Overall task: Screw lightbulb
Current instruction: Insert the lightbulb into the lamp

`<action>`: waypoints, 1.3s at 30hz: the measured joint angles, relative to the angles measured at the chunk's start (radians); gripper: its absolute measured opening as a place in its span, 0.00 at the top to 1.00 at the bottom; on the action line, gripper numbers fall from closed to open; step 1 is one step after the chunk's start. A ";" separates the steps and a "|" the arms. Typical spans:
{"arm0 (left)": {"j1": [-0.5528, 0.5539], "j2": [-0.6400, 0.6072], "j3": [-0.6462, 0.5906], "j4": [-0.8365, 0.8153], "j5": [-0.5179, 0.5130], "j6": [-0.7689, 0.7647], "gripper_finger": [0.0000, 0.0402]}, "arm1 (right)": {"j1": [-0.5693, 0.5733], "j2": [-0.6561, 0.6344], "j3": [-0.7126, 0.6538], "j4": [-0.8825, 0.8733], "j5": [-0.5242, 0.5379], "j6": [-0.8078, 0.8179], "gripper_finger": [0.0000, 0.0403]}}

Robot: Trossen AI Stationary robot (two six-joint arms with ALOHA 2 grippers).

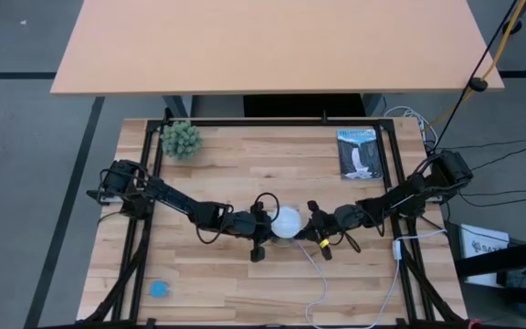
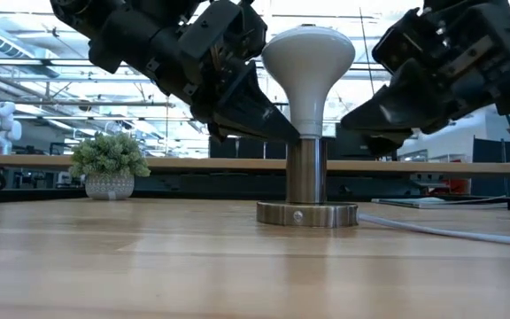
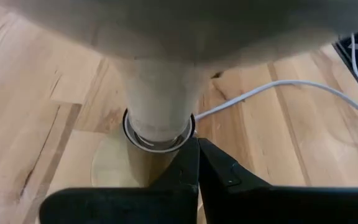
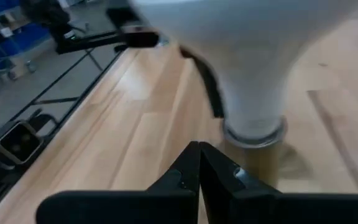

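The bulb [image 2: 308, 55] stands upright in a metal socket [image 2: 307, 173] near the middle of the wooden desk [image 2: 149, 266], dome up, its neck running down into the socket's cylinder. The socket's round base rests flat on the desk and a white cord [image 2: 450, 230] trails away from it.

The left gripper [image 2: 273, 124] sits just beside the bulb's neck, its fingers [image 3: 191, 174] pressed together with no gap and holding nothing. In the left wrist view the closed tips point at the joint where the bulb meets the socket, very near it; whether they touch cannot be told.

The right gripper [image 2: 374, 133] is on the opposite side of the bulb, so the bulb stands between the two sets of fingers. Its fingers [image 4: 199, 168] are also fully closed and empty, aimed at the base of the bulb's neck, near it.

Well away from both sets of fingers, toward the desk's far edge, a small potted plant [image 1: 181, 139] stands on the left arm's side and a booklet [image 1: 360, 153] lies on the right arm's side. A blue disc [image 1: 159, 290] lies near the front corner in front of the left arm.
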 joint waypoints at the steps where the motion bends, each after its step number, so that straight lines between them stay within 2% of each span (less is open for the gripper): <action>1: 0.000 -0.008 0.000 -0.012 0.000 -0.002 1.00 | 0.005 0.000 0.000 -0.009 0.000 0.001 1.00; 4: -0.011 -0.054 -0.001 -0.048 -0.014 -0.001 1.00 | 0.005 0.000 0.000 -0.055 0.008 0.019 1.00; 8: -0.043 -0.118 0.000 -0.120 -0.108 0.021 1.00 | -0.002 0.000 0.000 -0.066 0.011 0.033 1.00; 15: -0.050 -0.092 0.000 -0.108 -0.097 0.010 1.00 | -0.022 0.000 0.000 -0.063 0.103 0.036 1.00; 20: -0.030 -0.065 0.000 -0.025 -0.057 0.008 1.00 | -0.036 0.000 0.008 -0.045 0.166 0.012 1.00; 28: -0.016 -0.063 0.000 -0.027 -0.052 0.021 1.00 | -0.045 0.000 0.077 -0.060 0.157 -0.092 1.00; 33: -0.018 -0.063 0.000 -0.036 -0.048 0.021 1.00 | -0.045 -0.001 0.094 -0.139 0.096 -0.061 1.00; 39: -0.018 -0.063 0.000 -0.069 -0.094 0.009 1.00 | -0.043 -0.001 0.093 -0.169 0.027 -0.027 1.00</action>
